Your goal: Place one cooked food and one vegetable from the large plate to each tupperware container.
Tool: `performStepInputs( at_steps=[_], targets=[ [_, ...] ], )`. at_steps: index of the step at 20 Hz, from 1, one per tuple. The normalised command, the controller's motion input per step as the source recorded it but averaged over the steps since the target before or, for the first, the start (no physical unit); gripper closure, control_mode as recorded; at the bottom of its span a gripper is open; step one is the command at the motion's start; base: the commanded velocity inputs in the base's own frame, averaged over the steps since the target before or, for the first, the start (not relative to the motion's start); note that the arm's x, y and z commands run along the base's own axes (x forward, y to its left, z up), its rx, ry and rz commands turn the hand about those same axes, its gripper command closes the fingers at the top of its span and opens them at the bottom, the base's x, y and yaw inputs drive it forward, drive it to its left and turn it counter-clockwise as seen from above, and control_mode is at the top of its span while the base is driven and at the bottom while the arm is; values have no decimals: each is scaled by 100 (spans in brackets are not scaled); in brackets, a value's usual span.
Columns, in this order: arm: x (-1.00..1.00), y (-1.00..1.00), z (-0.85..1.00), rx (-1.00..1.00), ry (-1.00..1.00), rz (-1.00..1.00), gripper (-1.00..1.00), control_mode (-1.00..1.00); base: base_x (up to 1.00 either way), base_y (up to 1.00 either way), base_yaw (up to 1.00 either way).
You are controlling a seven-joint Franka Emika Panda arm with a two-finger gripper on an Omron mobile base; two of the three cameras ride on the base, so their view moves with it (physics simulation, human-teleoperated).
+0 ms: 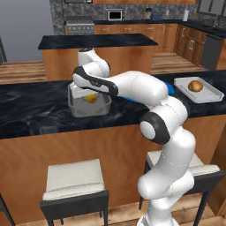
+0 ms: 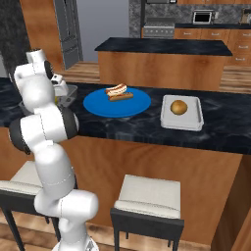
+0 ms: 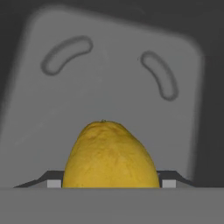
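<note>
**A:** Where is the gripper [image 3: 111, 183] at this moment?

**B:** Down over the deep grey tub [image 1: 76, 107], at the left end of the dark counter [image 1: 31, 110]. In the hand view its two finger tips sit on either side of the yellow-olive ball [image 3: 110, 157], pinching it — the ball fills the gap between them, with the tub's grey floor behind it.

**A:** Can you see that ball from the base cameras?

**B:** In the left base view, yes — a yellow spot [image 1: 91, 98] inside the tub, just below the hand. Whether it touches the floor of the tub, I cannot tell.

**A:** And the other vegetable?

**B:** The golden-brown ball [image 2: 179, 107] lies in the shallow pale tray [image 2: 195, 121], at the right end of the counter, well apart from the tub.

**A:** The cooked food?

**B:** Both hot dogs [image 2: 118, 92] lie on the blue plate [image 2: 98, 105], side by side toward its far edge and touching or nearly so. The plate sits between the tub and the tray, just beside the tray.

**A:** Anything else nearby?

**B:** Two stools [image 2: 147, 198] stand in front of the counter, and a second dark-topped island [image 2: 162, 46] stands behind it.
</note>
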Motion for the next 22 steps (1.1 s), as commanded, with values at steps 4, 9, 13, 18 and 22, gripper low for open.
performStepInputs(
  at_steps=[4,9,13,18,22],
  targets=[
    [6,25,0,0,0,0,100,-100,0,0,0],
    [7,15,0,0,-1,0,100,-100,0,0,0],
    [3,4,0,0,0,0,-100,-100,0,0,0],
    [0,0,10,0,0,0,-100,-100,0,0,0],
    [0,0,35,0,0,0,-100,-100,0,0,0]
  ],
)
